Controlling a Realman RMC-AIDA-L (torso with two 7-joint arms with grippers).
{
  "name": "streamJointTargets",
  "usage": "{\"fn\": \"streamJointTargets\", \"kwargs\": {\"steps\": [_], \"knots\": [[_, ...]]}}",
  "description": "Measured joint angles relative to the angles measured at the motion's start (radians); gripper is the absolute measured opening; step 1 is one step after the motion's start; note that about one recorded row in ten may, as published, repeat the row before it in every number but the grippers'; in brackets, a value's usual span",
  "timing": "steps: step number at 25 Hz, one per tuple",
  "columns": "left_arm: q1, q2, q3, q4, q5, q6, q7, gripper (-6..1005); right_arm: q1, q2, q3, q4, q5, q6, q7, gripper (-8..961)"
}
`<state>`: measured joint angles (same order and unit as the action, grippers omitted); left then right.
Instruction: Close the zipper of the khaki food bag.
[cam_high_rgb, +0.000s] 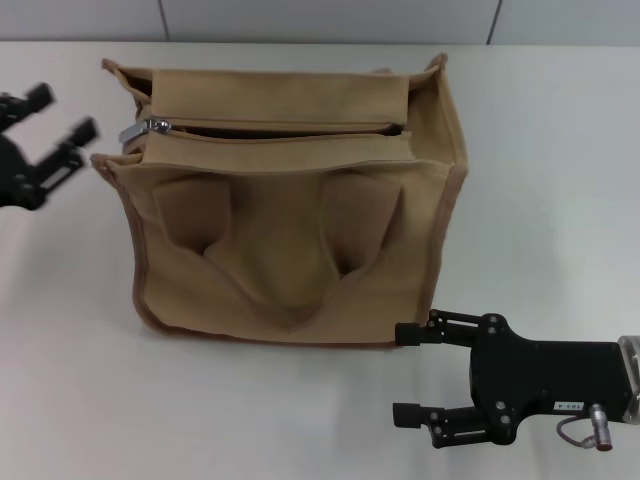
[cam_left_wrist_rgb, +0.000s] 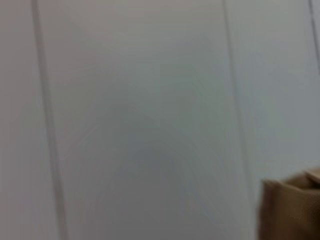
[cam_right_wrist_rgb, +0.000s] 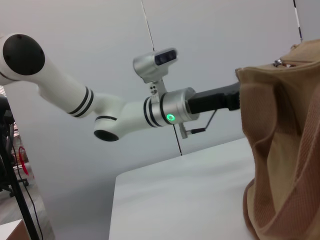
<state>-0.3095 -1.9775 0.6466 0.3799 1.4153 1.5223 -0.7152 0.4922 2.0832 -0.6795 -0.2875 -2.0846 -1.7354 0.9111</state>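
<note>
A white table fills most of the head view, its surface plain and matte, running from the near edge out to the far side and across from left to right. Along its far edge stands a pale grey wall, made of flat panels with thin dark seams between them; two of these seams show at the far side, one left of centre and one to the right. In the right wrist view the same wall rises behind the table's edge, and at the far left of that view a dark stand with hanging cables stands on the floor beside the table.
</note>
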Motion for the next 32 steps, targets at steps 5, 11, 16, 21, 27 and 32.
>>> {"fn": "streamJointTargets", "kwargs": {"steps": [5, 11, 16, 21, 27, 32], "knots": [[0.04, -0.01, -0.14, -0.001, 0.0, 0.082, 0.002, 588, -0.001, 0.0, 0.0, -0.001, 0.0, 0.0, 0.0, 826], [0.042, -0.008, -0.129, -0.002, 0.024, 0.103, -0.019, 341, -0.001, 0.0, 0.0, -0.001, 0.0, 0.0, 0.0, 827], [0.027, 0.021, -0.122, 0.012, 0.082, 0.089, -0.105, 225, -0.001, 0.0, 0.0, -0.002, 0.0, 0.0, 0.001, 827], [0.001, 0.035, -0.12, 0.066, 0.202, 0.091, -0.17, 284, -0.001, 0.0, 0.0, -0.003, 0.0, -0.003, 0.002, 826], [-0.04, 0.042, -0.12, 0.09, 0.3, 0.096, -0.202, 405, 0.001, -0.001, 0.0, -0.004, 0.0, -0.004, 0.015, 826], [-0.067, 0.045, -0.12, 0.122, 0.384, 0.143, -0.229, 558, 0.002, -0.002, 0.0, -0.006, 0.0, -0.004, 0.019, 827]]}}
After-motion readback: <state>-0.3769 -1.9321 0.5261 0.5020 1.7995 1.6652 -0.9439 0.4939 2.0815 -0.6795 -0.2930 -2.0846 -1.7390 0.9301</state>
